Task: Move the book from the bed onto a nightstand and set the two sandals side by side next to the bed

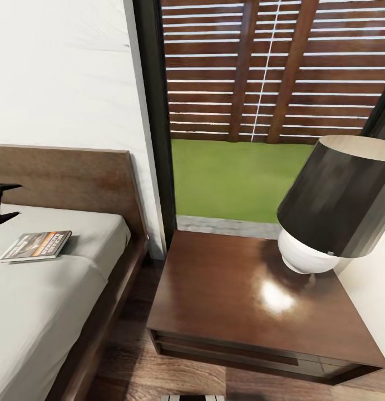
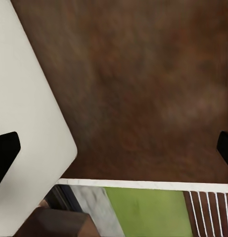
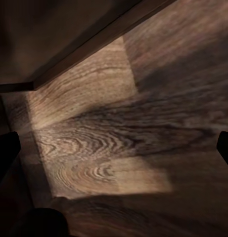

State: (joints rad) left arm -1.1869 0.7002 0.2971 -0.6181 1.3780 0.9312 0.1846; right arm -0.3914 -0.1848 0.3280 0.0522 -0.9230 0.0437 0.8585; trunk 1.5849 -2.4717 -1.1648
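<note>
the book [image 1: 36, 245] lies flat on the bed [image 1: 42, 301] at the left of the head view, well apart from the nightstand [image 1: 237, 289] at lower centre. the left claw [image 2: 114, 148] has its fingers spread wide, and so does the right claw [image 3: 114, 153], over the floor [image 3: 118, 148]. the book looks thin, light and bendy, so it is probably best pinched across an edge.

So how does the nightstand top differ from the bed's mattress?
The nightstand top is glossy dark reddish-brown wood with a bright glare spot; the mattress is matte light grey-beige. The nightstand carries a lamp with a dark shade; the mattress carries the book. Both are flat, low surfaces standing side by side.
</note>
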